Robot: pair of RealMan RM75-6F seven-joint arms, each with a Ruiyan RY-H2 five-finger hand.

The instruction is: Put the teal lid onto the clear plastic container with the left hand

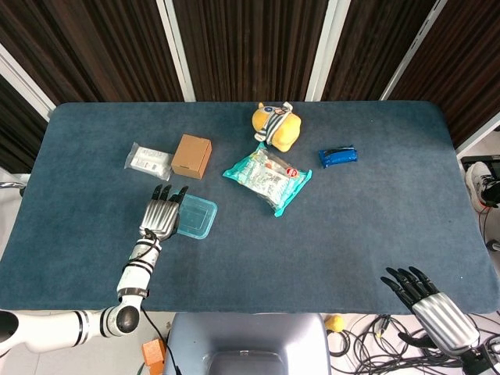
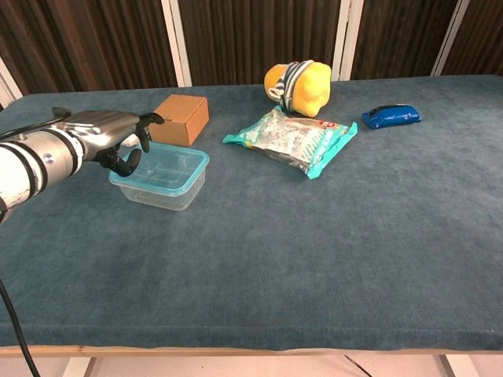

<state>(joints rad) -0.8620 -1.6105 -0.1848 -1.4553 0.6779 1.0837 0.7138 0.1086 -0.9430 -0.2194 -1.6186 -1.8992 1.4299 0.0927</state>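
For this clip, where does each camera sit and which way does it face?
Head view: high above the near edge, looking down on the blue table; left hand and right hand show.
Chest view: low at the front edge, facing the curtains; only the left hand shows.
Shared: clear plastic container with teal lid, brown cardboard box.

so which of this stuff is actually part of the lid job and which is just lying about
Part of the job:
- teal lid, already on the container
- clear container
- left hand

Just lying about:
- cardboard box
- snack bag
- yellow plush toy
- blue packet
- small clear packet
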